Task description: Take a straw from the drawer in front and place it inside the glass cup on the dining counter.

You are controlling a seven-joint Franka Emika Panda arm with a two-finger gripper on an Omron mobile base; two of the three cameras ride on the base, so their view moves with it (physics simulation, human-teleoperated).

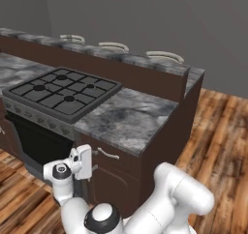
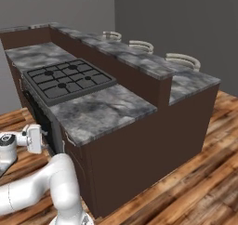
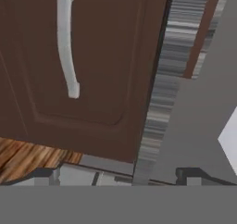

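Gripper (image 1: pixel 92 161) low at the cabinet front, just left of the drawer (image 1: pixel 114 156) and its handle (image 1: pixel 108 153). Fingers (image 3: pixel 44 173) spread apart, nothing between them. In the hand view, drawer panel (image 3: pixel 92 56) close ahead of the tips, handle (image 3: pixel 66 42) above the left tip. Dining counter (image 1: pixel 126 59) beyond the stove (image 1: pixel 63 90).

Flat, even rendered light with soft shadows and no glare; coarse textures, and the hand view looks blurred up close

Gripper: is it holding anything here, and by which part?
Nothing is held. The gripper is open and empty, facing the closed drawer near its handle.
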